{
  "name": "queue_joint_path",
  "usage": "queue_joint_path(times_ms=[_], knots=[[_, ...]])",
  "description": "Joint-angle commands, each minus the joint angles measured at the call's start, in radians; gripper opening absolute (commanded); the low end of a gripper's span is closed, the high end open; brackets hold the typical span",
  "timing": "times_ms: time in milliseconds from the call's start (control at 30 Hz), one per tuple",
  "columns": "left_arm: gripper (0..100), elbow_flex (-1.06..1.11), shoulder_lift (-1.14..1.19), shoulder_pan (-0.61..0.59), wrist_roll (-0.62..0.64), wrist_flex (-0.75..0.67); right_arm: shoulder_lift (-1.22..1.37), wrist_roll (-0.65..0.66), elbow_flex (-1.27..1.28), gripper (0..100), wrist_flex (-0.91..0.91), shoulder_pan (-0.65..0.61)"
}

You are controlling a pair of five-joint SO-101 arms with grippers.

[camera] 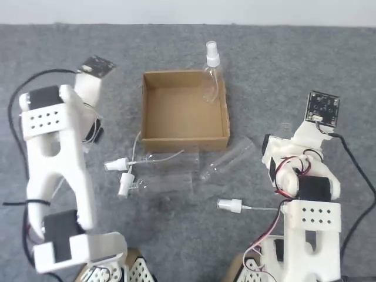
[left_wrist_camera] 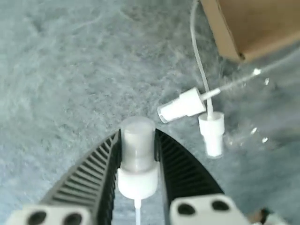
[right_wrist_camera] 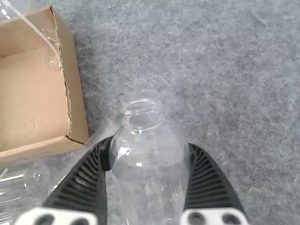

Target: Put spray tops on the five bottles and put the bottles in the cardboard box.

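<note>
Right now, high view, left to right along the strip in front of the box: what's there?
left arm → two spray tops → two lying bottles → angled bottle → right arm. Skipped: loose spray top, which lies below the angled bottle.

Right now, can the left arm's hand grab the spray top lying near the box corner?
Probably not yet. The left hand is shut on a spray top, so it is full. The lying spray top sits close ahead, with only carpet between.

At 9 o'clock the left hand (left_wrist_camera: 136,137) clamps a spray top (left_wrist_camera: 137,161); at 3 o'clock the right hand (right_wrist_camera: 149,146) grips a bottle (right_wrist_camera: 146,173).
</note>
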Motion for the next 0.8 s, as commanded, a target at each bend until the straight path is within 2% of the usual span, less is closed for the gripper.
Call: queue_joint_path(times_ms=[0,233,533,767], knots=[[1,-0.044,-0.114,0.009,0.161,0.008,-0.031,-0.017,-0.021,4.4,-0.021,-0.027],[1,-0.019,-0.212,0.011,0.344,-0.064,-0.091,-0.012,-0.002,4.4,-0.008,-0.053],[1,0.186,-0.365,0.092,0.531,-0.261,-0.242,0.023,0.061,4.3,-0.010,-0.065],[1,0.217,-0.503,0.147,0.683,-0.285,-0.251,0.029,0.080,4.3,-0.004,-0.160]])
